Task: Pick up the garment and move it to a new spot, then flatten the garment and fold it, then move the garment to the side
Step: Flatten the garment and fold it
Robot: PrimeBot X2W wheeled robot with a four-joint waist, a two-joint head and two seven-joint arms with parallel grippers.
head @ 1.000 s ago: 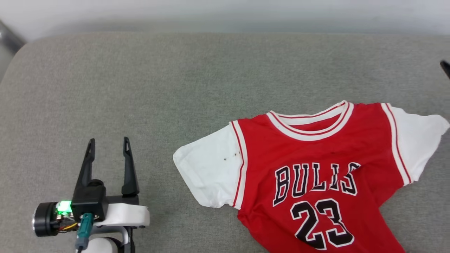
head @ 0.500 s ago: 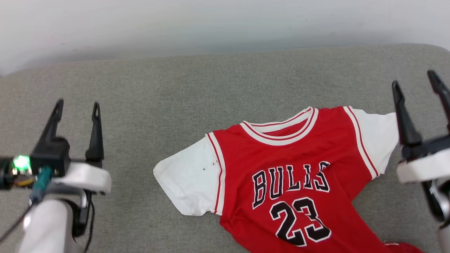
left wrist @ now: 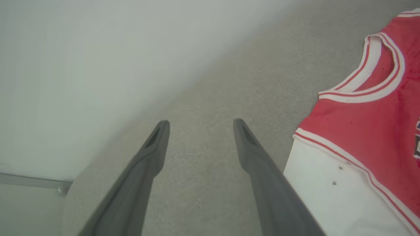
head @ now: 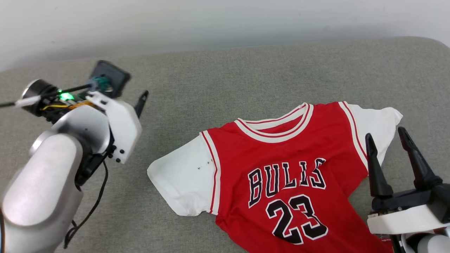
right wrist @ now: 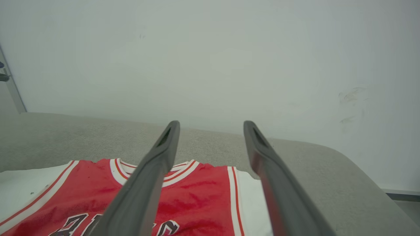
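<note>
The garment [head: 281, 158] is a red jersey with white sleeves, lying face up on the grey padded surface [head: 211, 80]; its black letters and number show, and its hem runs off the bottom edge. My left gripper [left wrist: 200, 123] is open and empty above bare surface, left of the near sleeve [left wrist: 331, 196]. In the head view its raised wrist hides all but one finger [head: 141, 102]. My right gripper [head: 385, 134] is open and empty, fingers pointing up beside the jersey's right sleeve [head: 378, 121]. In the right wrist view the gripper [right wrist: 211, 123] hangs above the garment [right wrist: 197, 193].
A pale wall [head: 225, 21] rises behind the padded surface. The surface's rounded right corner [right wrist: 361, 183] lies just beyond the right sleeve. A black cable [head: 88, 214] hangs from my left forearm. Bare grey surface stretches left of the jersey.
The head camera has shifted. My left arm has risen and turned, its fingers now pointing towards the far right. My right gripper has moved inward beside the right sleeve. The jersey lies as before.
</note>
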